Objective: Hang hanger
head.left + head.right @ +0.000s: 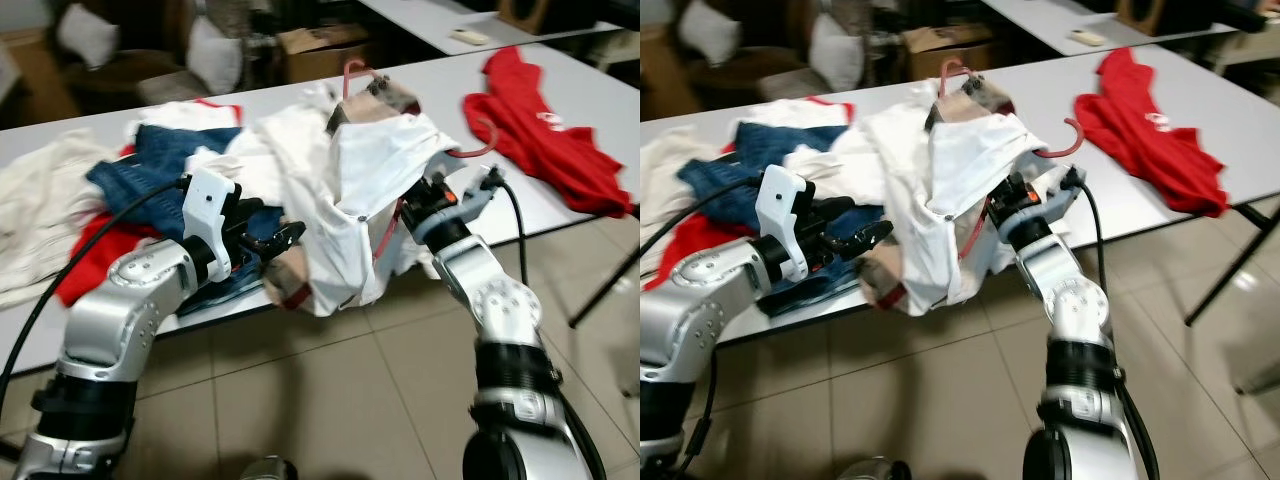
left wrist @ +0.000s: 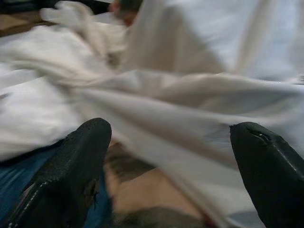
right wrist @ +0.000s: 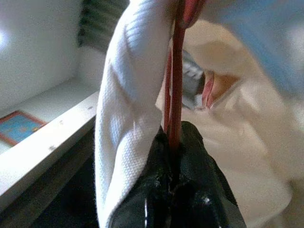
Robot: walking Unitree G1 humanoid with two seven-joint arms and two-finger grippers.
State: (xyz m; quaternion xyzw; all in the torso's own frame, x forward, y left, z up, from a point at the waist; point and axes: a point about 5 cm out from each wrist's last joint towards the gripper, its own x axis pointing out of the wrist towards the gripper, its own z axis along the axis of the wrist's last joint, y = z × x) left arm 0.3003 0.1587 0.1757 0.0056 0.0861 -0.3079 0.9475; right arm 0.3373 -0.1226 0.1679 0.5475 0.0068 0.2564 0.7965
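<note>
The right pincer (image 3: 176,142) grips a red hanger (image 3: 176,71), mostly hidden under a white shirt (image 1: 370,190). The left pincer (image 2: 171,156) gapes wide before the shirt, jeans (image 1: 150,175) beside it on the bench (image 1: 590,75).

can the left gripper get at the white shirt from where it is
Probably yes: the left gripper is open at the table edge with the white shirt right before its fingertips, nothing between. The right gripper already pinches the red hanger.

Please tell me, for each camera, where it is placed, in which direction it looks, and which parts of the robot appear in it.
Left eye: head, looking down at the table; both silver arms show.
Right eye: same scene, both share the white garment.
Left wrist: along the open left gripper toward the garment.
Right wrist: along the right gripper, shut on the red hanger.
</note>
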